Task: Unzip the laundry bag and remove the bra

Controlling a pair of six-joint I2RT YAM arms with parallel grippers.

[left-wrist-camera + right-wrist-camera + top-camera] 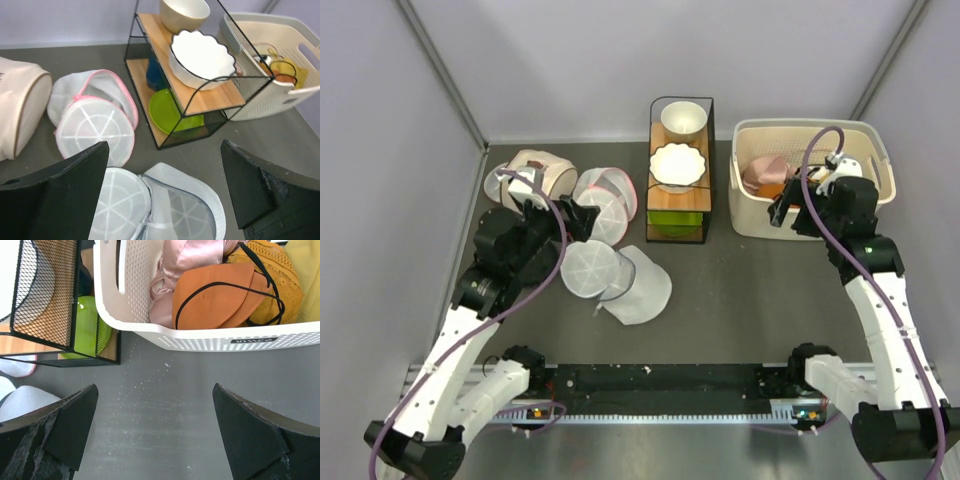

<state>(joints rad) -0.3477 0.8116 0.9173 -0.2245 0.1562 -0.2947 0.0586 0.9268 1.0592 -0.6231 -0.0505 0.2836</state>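
Since the laundry bag lies on the surface with its round lid flopped open, and the bra sits in the white basket, you look almost done. The left end effector over the bag and the right end effector by the basket are both wide open, holding nothing. Next, I think, you just lift the arms away. Only the right wrist view shows the bra clearly. The top view shows just a bit of orange.
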